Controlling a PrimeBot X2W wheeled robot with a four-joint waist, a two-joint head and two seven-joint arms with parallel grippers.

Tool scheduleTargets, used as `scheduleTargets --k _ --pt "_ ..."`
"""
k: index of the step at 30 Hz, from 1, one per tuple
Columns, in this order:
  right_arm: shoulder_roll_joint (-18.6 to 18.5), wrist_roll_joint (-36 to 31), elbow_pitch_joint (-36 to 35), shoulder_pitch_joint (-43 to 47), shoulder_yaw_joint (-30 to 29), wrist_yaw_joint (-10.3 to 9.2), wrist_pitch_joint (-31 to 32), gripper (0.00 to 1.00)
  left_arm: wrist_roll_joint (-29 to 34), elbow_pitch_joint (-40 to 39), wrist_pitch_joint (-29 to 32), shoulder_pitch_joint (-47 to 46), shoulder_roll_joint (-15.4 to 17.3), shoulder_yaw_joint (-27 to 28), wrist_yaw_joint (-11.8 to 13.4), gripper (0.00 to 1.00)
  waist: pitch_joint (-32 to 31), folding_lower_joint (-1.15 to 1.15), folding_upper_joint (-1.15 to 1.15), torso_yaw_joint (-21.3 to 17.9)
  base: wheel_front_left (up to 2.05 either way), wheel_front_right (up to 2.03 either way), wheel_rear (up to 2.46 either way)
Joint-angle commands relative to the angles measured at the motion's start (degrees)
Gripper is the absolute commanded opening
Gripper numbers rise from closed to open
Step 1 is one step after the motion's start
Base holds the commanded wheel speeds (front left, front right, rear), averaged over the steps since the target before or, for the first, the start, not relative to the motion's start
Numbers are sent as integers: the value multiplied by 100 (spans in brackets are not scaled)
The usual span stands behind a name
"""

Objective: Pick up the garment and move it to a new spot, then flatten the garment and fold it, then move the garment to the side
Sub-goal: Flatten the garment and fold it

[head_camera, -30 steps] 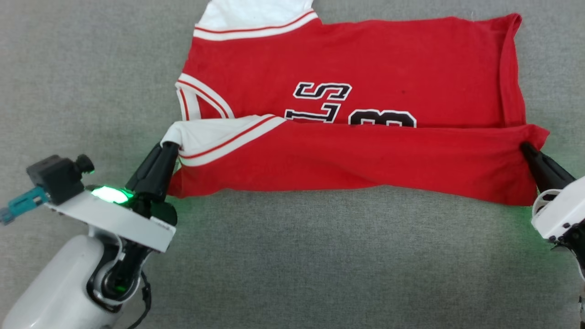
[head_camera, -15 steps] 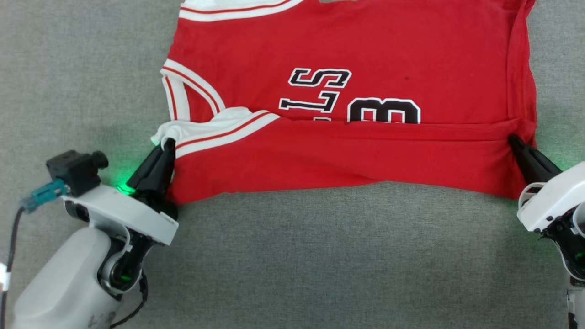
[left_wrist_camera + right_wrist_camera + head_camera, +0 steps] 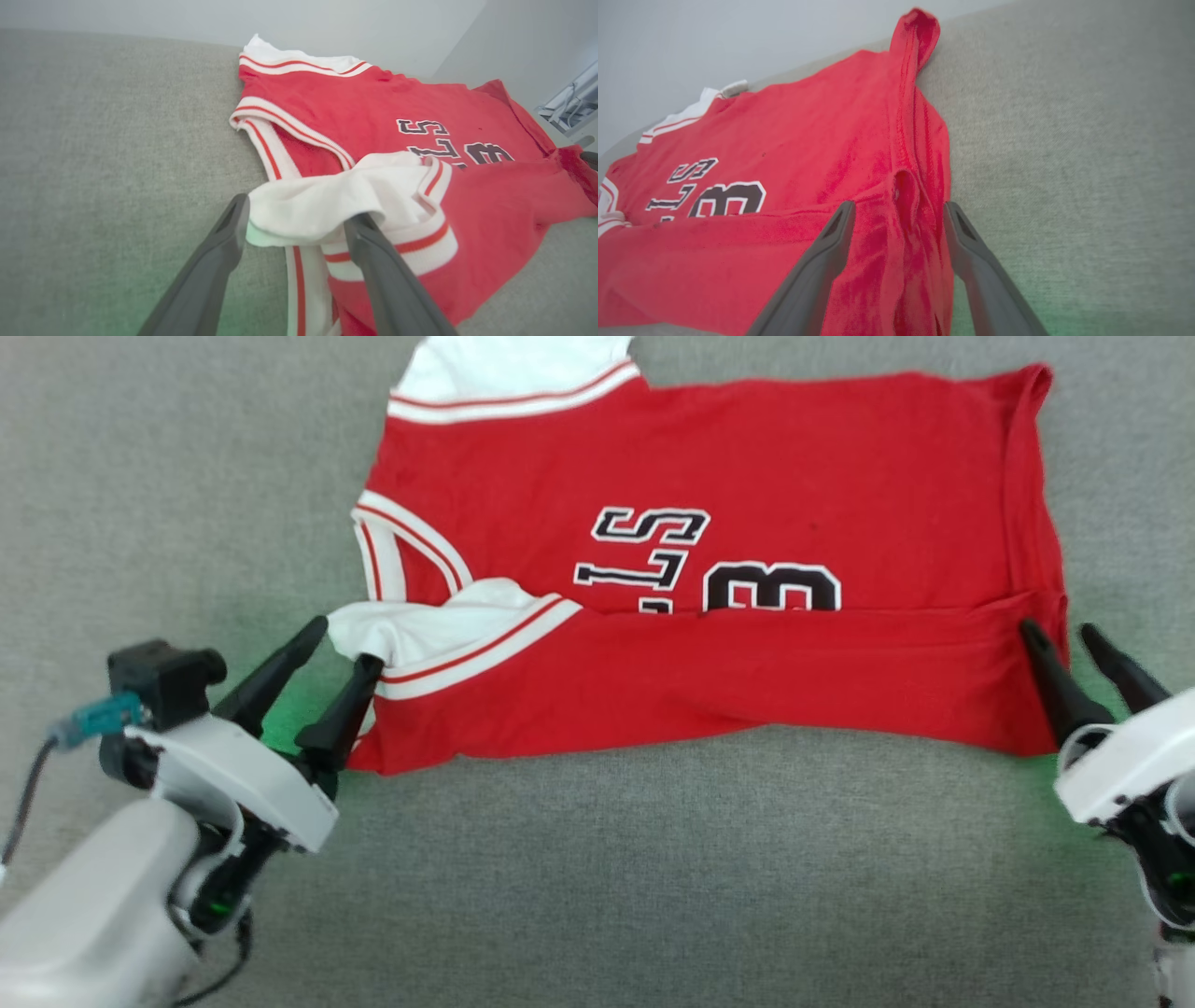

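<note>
- On the grey surface (image 3: 597,859) before me, the garment (image 3: 747,457) lay spread sideways, its collar (image 3: 411,546) to the left and its hem to the right.
- Its near long edge was folded over toward the far side, and that flap (image 3: 747,672) covered the near part of the black lettering (image 3: 653,523).
- One white sleeve (image 3: 504,369) stuck out at the far left corner, and the other, the near sleeve (image 3: 439,630), lay bunched on the left end of the flap.
- My left gripper (image 3: 347,641) sat at the near left corner of the garment, its jaws spread apart and pinching nothing.
- From my left wrist, the loose white edge of the near sleeve bulged between the two fingers and seemed to touch both tips, but neither pressed it.
- My right gripper (image 3: 1057,628) sat at the near right corner, at the hem end of the flap, its jaws also spread and holding nothing.
- From my right wrist, that gripper straddled the garment's right edge: the left finger (image 3: 822,261) lay over red cloth and the right finger (image 3: 980,270) over bare surface just beside the hem.
- A small bunched fold of red cloth stood between those two tips.
- A green glow (image 3: 1064,303) tinted the surface near the left gripper, and a fainter one showed by the right.
- Beyond the far edge of the surface a pale wall (image 3: 327,18) rose.
</note>
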Motion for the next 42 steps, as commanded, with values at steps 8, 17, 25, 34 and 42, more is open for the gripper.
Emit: scheduleTargets --k 8,17,25,34,42 --pt "-44 -6 -494 316 -253 -5 -150 100 -206 -169 1020 -743 886 -513 13 100 -686 0 0 -2 0 0 0" --pt "43 -8 -841 599 -275 -5 -96 100 -993 -696 3342 -1455 1412 -875 60 100 -871 0 0 -23 0 0 0" --pt "95 38 -848 623 -160 -5 -128 100 -1975 -1248 5618 -1558 1602 -1305 351 100 -765 0 0 -172 0 0 0" --pt "174 -42 -932 461 -149 -5 -125 100 -2115 -756 5521 -1378 1440 -1301 317 100 -448 0 0 -440 0 0 0" --pt "225 -94 -995 413 -121 -5 -90 100 -2403 -161 5629 -1280 1278 -1340 130 100 -219 0 0 -619 0 0 0"
